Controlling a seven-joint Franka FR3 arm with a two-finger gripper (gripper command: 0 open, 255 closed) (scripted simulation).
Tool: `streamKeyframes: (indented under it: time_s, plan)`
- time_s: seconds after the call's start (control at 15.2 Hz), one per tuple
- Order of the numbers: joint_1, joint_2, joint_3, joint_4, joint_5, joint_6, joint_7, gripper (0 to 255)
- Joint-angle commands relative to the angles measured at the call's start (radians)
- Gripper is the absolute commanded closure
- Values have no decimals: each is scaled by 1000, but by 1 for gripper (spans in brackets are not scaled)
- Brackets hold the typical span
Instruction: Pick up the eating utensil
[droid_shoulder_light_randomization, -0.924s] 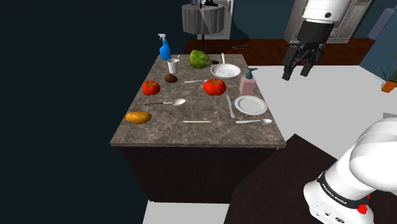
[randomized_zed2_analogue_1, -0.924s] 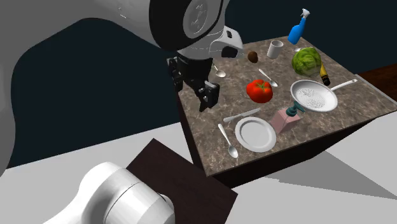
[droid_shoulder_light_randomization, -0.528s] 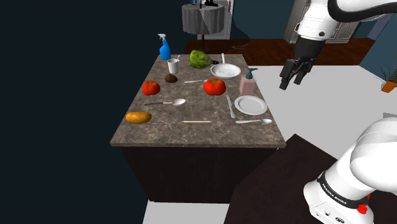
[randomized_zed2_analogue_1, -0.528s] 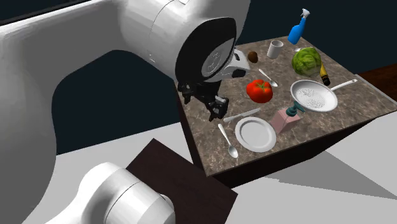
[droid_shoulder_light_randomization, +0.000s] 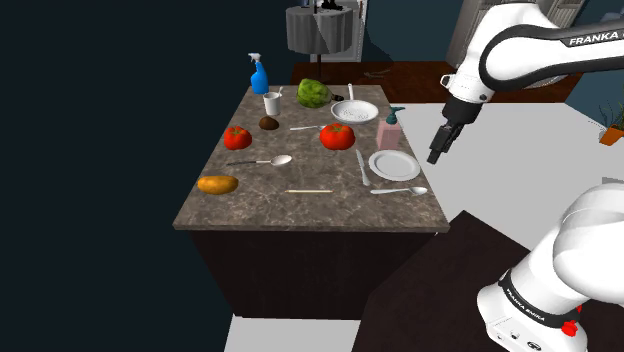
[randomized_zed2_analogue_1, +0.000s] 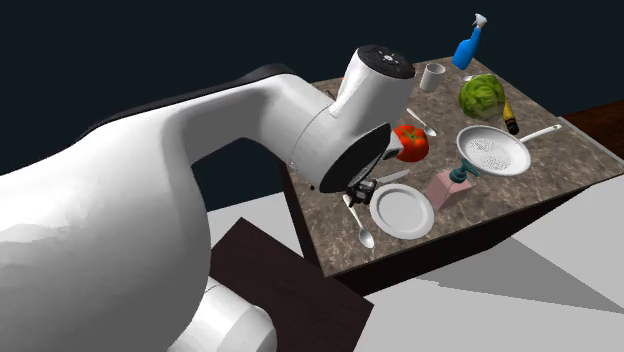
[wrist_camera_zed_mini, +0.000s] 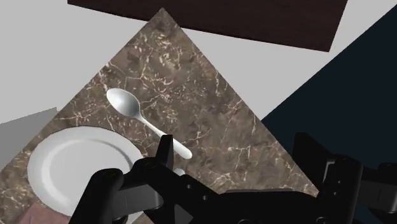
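Claw (droid_shoulder_light_randomization: 435, 157) has dropped toward the counter (wrist_camera_zed_mini: 191, 83) since earlier; jaws wide, empty. Spoon (wrist_camera_zed_mini: 141, 119) lies just ahead of it, untouched: descent, grasp, lift remain

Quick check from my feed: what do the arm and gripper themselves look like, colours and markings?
The arm is glossy white, with rounded links and dark joints. A black band on one link reads FRANKA in white letters. The base carries a similar lettered black band with a small red dot beside it. The gripper is all black and boxy, with two blocky fingers.
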Motion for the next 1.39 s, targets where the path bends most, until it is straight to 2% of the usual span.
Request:
streamKeyframes:
  time_s: [0.0,0.33,0.59,0.79,0.92,0.99,1.32]
  plan:
    - [13,47,-50,-24,-14,84,-93,0]
    - [86,225,-177,-44,3,303,-318,0]
    - [194,406,-295,-19,98,464,-543,0]
    - [306,564,-389,25,262,556,-771,0]
    - [379,684,-438,71,434,589,-964,0]
    - [396,747,-443,99,530,593,-1065,0]
    - [379,843,-403,112,689,623,-1191,0]
